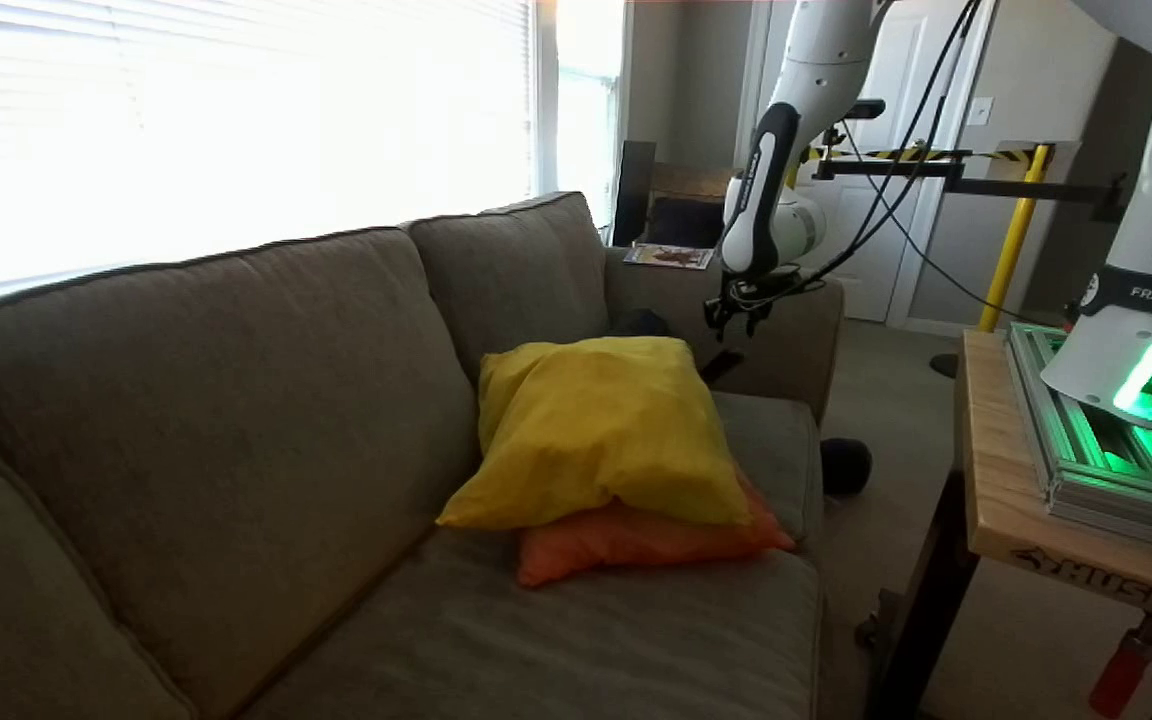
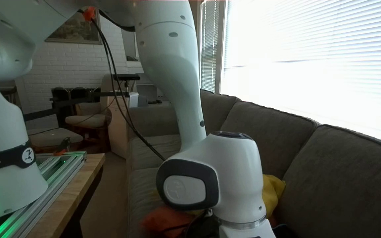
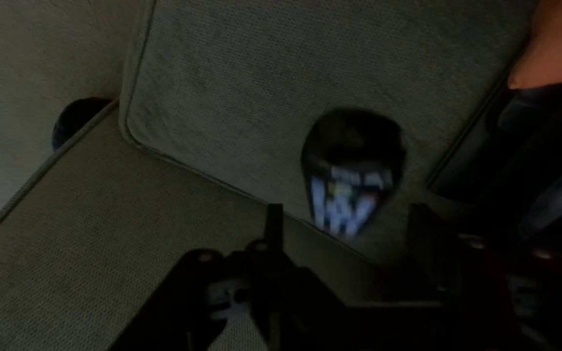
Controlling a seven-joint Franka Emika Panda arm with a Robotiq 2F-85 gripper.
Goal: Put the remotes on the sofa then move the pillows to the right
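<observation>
A dark remote (image 3: 351, 170) with pale buttons shows blurred in the wrist view, between and beyond my fingertips. In an exterior view the remote (image 1: 722, 367) is tilted just below my gripper (image 1: 737, 325), apart from it; I cannot tell whether it touches the seat. My gripper (image 3: 347, 209) is open. Only one remote shows clearly. The yellow pillow (image 1: 606, 430) lies on the orange-red pillow (image 1: 646, 545) on the sofa (image 1: 206, 420). The arm partly hides both the yellow pillow (image 2: 271, 191) and the orange-red pillow (image 2: 167, 219) in an exterior view.
A magazine (image 1: 669, 257) lies on the sofa's arm near my wrist. A dark object (image 1: 641, 322) sits behind the yellow pillow; dark items (image 3: 530, 141) also show at the wrist view's right. A black round thing (image 1: 846, 467) stands by the sofa. My base stands on a wooden bench (image 1: 996, 480).
</observation>
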